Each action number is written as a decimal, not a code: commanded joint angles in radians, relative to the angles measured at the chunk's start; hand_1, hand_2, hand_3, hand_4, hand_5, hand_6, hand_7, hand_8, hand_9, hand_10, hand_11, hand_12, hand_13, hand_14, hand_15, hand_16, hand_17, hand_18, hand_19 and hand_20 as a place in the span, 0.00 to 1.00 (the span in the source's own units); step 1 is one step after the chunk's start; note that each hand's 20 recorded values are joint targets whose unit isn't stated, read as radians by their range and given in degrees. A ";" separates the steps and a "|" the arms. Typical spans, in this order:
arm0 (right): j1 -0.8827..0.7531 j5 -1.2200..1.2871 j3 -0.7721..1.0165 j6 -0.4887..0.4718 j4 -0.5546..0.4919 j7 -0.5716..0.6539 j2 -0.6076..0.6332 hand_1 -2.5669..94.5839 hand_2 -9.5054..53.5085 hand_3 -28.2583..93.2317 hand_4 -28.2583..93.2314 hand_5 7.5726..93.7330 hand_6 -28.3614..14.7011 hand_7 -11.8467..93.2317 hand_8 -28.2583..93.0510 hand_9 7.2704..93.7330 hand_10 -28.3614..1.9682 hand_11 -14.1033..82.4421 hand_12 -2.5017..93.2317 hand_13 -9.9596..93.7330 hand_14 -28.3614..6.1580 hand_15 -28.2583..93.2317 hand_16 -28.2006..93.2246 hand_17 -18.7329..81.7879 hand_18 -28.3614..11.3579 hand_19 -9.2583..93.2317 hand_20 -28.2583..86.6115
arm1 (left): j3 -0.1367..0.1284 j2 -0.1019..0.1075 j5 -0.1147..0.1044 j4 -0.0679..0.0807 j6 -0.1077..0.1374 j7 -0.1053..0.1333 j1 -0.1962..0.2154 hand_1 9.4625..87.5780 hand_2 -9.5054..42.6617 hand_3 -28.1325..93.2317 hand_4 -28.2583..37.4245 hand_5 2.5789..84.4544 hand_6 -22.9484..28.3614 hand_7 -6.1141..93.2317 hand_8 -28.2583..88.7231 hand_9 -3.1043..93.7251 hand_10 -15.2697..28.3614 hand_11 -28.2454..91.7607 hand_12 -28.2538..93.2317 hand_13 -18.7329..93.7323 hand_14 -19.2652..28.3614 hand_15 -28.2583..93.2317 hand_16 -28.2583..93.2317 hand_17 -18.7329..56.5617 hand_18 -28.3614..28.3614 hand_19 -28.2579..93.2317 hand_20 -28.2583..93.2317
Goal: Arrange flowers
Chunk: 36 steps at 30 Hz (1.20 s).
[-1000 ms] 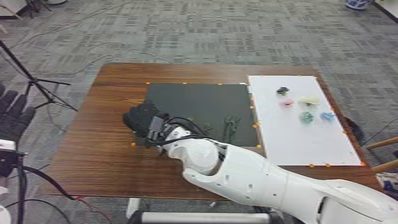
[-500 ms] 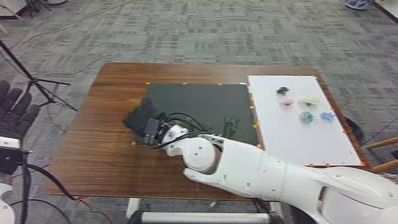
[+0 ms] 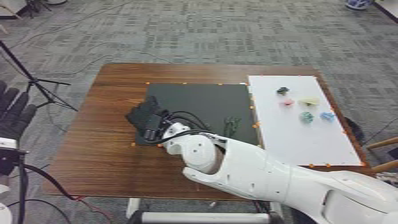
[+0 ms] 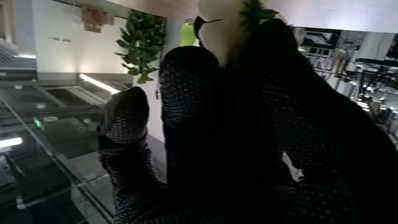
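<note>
In the head view my right hand [image 3: 146, 115] is over the left edge of the black mat [image 3: 200, 95], left of some green stems [image 3: 232, 126]. My left hand [image 3: 12, 116] is off the table's left side, fingers straight. Five small blooms rest on the white board [image 3: 306, 145]: dark [image 3: 282, 91], pink [image 3: 287, 102], pale yellow [image 3: 309, 101], green [image 3: 306, 117] and blue [image 3: 328, 116]. In the right wrist view my right hand [image 4: 222, 155] has its fingers extended; a green leafy piece [image 4: 258, 12] shows by a fingertip, and whether they touch is unclear.
Orange markers [image 3: 253, 107] line the mat and board on the brown table [image 3: 115, 165]. A black tripod [image 3: 34, 80] stands on the floor at the left, and part of a wooden chair [image 3: 384, 144] is beside the table's right edge.
My right hand has shifted and turned slightly near the mat's left edge. My left hand has barely moved. The blooms and stems have kept their places.
</note>
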 commanded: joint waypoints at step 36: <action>-0.395 0.119 0.430 -0.431 -0.486 0.051 0.206 0.42 0.21 0.85 0.02 0.59 0.52 0.30 0.15 0.67 0.36 0.33 0.21 0.71 0.41 0.77 0.48 0.49 0.04 0.92 0.62 | -0.046 -0.052 0.015 -0.006 0.003 -0.042 0.031 0.16 0.55 0.76 0.00 0.40 0.59 0.12 0.18 0.34 0.63 0.31 0.33 0.34 0.66 0.38 0.21 0.19 0.64 0.37 0.31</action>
